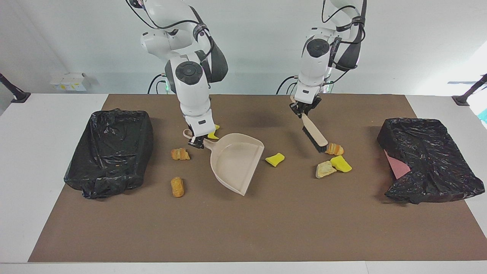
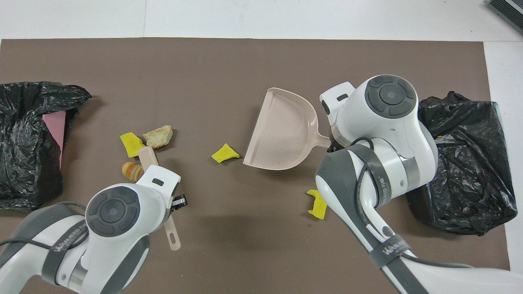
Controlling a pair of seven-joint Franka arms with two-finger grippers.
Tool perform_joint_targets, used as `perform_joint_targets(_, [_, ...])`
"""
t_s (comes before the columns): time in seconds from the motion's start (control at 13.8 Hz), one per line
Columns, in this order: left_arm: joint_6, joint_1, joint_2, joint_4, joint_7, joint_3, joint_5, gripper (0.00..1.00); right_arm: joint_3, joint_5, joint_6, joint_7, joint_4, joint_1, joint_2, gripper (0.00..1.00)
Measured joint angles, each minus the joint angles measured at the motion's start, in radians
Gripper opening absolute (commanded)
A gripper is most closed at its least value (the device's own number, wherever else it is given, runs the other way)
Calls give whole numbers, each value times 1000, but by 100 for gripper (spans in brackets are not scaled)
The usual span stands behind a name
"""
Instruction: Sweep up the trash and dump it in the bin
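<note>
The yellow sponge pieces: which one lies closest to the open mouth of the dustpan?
The lone yellow piece beside the dustpan mouth at the table's middle. The other two sit by the tan lump and the dustpan handle.
</note>
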Motion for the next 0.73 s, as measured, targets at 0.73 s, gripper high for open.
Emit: perform_joint_targets(0.73, [42, 292, 71, -41, 369, -3, 46, 0, 6, -72, 143, -258, -74, 17, 58, 0])
